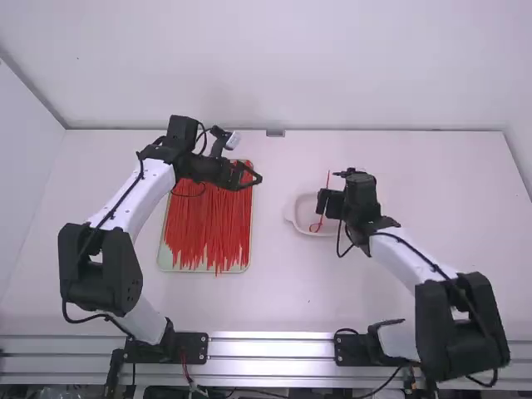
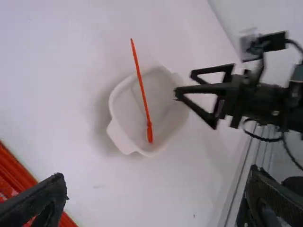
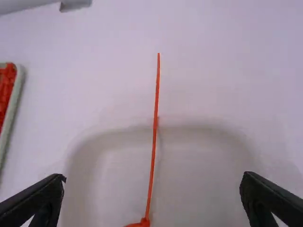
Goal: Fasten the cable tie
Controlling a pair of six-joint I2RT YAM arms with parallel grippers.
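The red cable tie (image 3: 154, 142) rests with its head in the white dish (image 1: 295, 212) and its tail leaning out over the far rim, straight between the right gripper's (image 3: 152, 177) widely spread fingers. The high view adds the left gripper (image 1: 245, 176), also spread, above a heap of red ties (image 1: 208, 224).

- The cable tie (image 3: 153, 142) had its head end cut off by the frame edge in the right wrist view.
- The tray (image 3: 13, 106) was cropped to a sliver there.
- In the high view, left of centre, the left gripper (image 1: 252, 179) covered the far ends of the red ties (image 1: 208, 229).
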